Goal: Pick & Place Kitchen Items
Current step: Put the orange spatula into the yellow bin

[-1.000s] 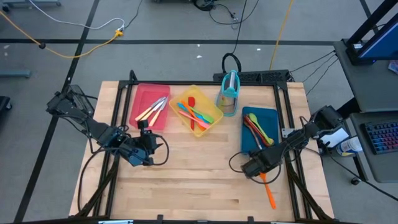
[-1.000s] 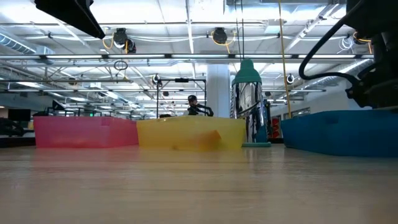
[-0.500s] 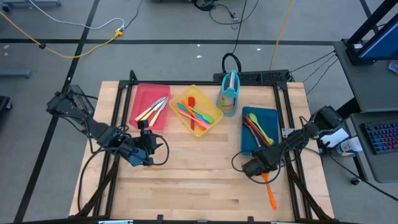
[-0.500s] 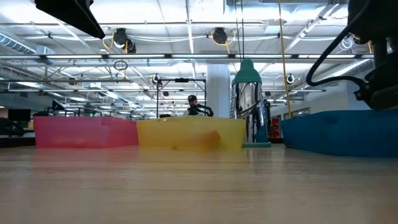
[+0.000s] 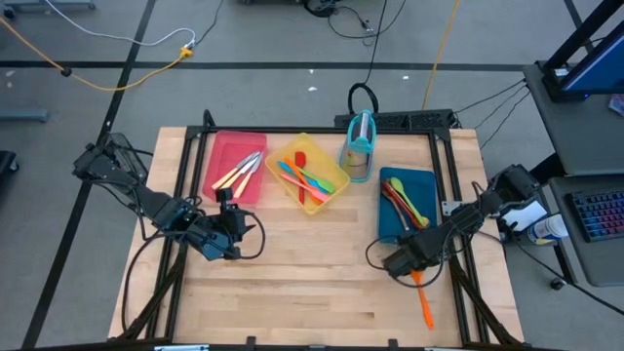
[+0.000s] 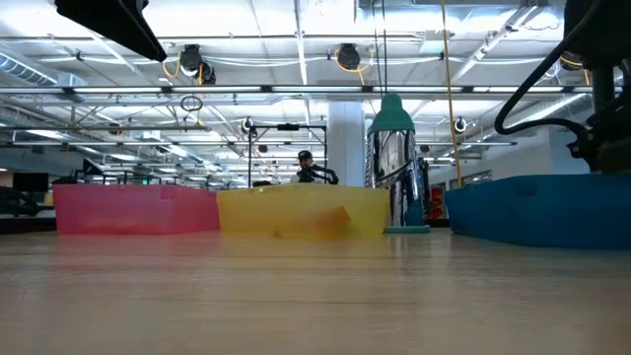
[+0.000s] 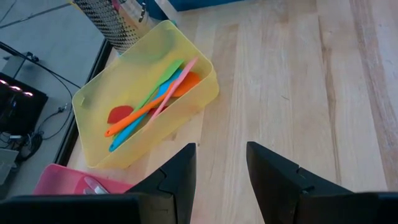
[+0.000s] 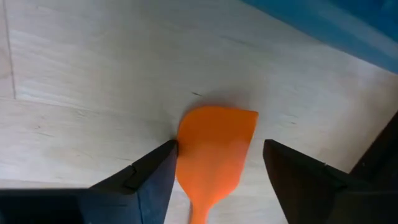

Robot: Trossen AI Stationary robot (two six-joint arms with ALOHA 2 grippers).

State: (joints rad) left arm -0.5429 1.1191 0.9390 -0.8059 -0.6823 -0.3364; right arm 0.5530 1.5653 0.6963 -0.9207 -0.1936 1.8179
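- Two arms, both dark, near-black, built of jointed segments.
- Black cables loop loosely off each arm near the wrist.
- Left gripper [image 7: 219, 180]: two dark matte fingers [image 7: 177, 177], angular and blocky, with flat inner faces and bevelled edges.
- Right gripper [image 8: 217, 168]: same dark, wedge-shaped fingers [image 8: 149, 180], plain surface without visible markings.
- Right arm's base end carries a white part beside a black housing.
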